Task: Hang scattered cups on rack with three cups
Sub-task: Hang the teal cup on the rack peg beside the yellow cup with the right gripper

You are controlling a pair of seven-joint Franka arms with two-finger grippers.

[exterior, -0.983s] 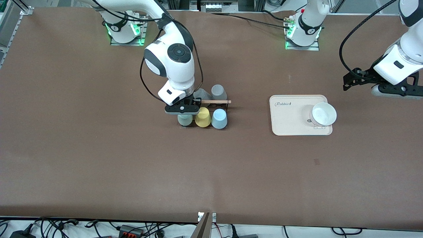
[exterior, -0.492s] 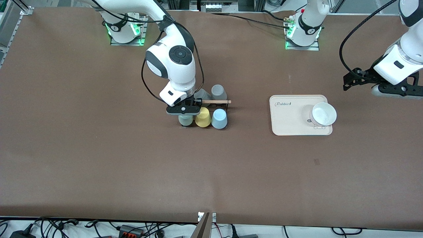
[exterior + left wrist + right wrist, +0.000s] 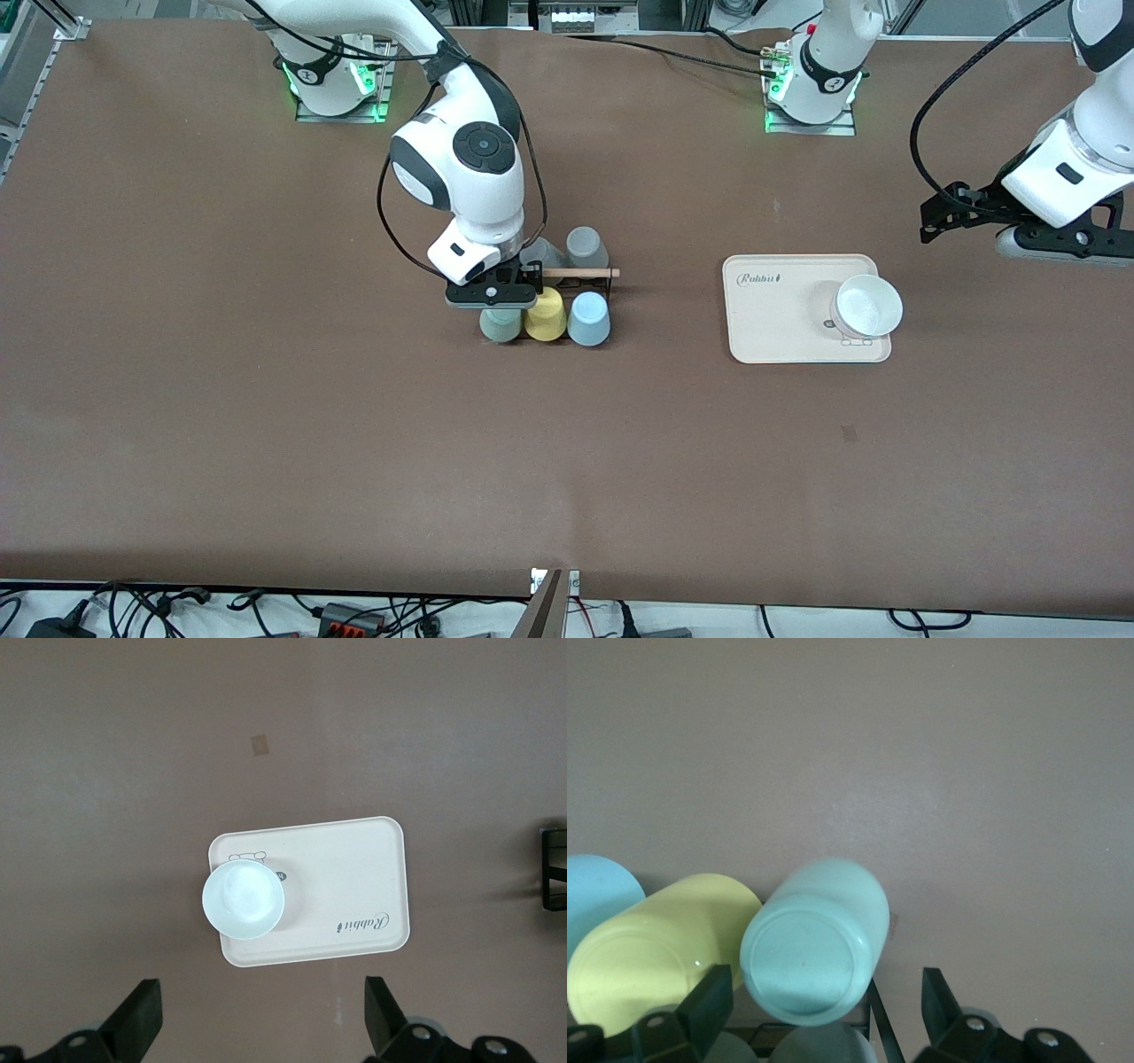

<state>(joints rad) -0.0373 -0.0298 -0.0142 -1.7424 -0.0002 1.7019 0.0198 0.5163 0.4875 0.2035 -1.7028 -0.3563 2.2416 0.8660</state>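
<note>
A: Where do the cups sit?

B: Three hang upside down on the rack (image 3: 595, 282), in its row nearer the front camera: mint green cup (image 3: 500, 324), yellow cup (image 3: 546, 315) at its 3 o'clock, then light blue cup (image 3: 588, 319).

A: And the grippers?

B: The right gripper (image 3: 824, 1005) hangs above the mint cup, fingers spread, holding nothing. It should probably lift straight up, without nudging the cup. The left gripper (image 3: 261, 1028) waits, spread and empty, above the beige tray (image 3: 354, 868).

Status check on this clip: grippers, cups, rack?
Right gripper open over mint cup, seated on rack beside yellow cup and blue cup. Left gripper open, waiting over tray. Nothing obstructing.
</note>
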